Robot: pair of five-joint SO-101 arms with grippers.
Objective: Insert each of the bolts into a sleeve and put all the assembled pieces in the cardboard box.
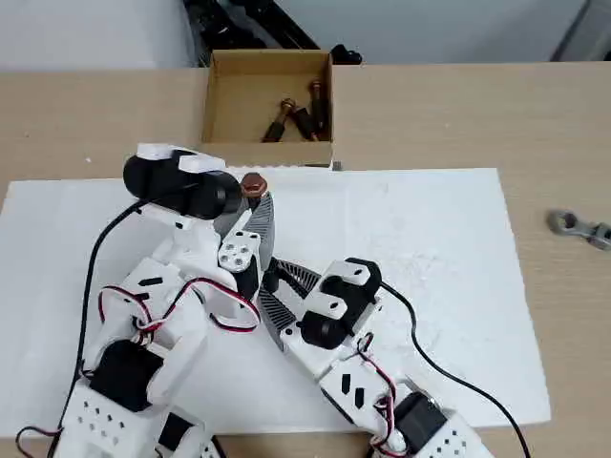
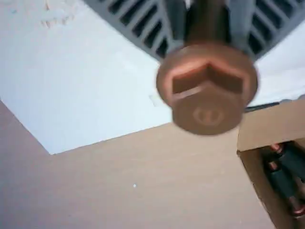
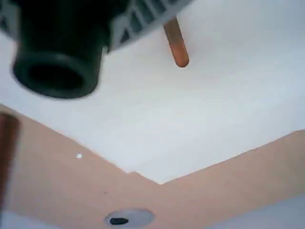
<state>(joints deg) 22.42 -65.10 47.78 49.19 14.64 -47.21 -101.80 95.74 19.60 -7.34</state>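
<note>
A copper bolt (image 1: 253,184) is held head-up in my left gripper (image 1: 255,212), just in front of the cardboard box (image 1: 218,105). In the left wrist view its hex head (image 2: 207,88) sits between the grey fingers (image 2: 143,24). My right gripper (image 1: 278,282) is shut on a black sleeve (image 1: 271,279), low over the white board, close behind the left gripper. The sleeve's open end (image 3: 56,71) faces the right wrist camera, and a copper shank tip (image 3: 177,45) sticks out beside it. Assembled pieces (image 1: 298,116) lie in the box, whose corner (image 2: 267,129) holds dark sleeved bolts (image 2: 286,176).
A white foam board (image 1: 430,277) covers most of the wooden table (image 1: 535,114). A metal tool (image 1: 576,226) lies on the wood at the far right. A round grey grommet (image 3: 129,218) sits in the tabletop. Both arms crowd the board.
</note>
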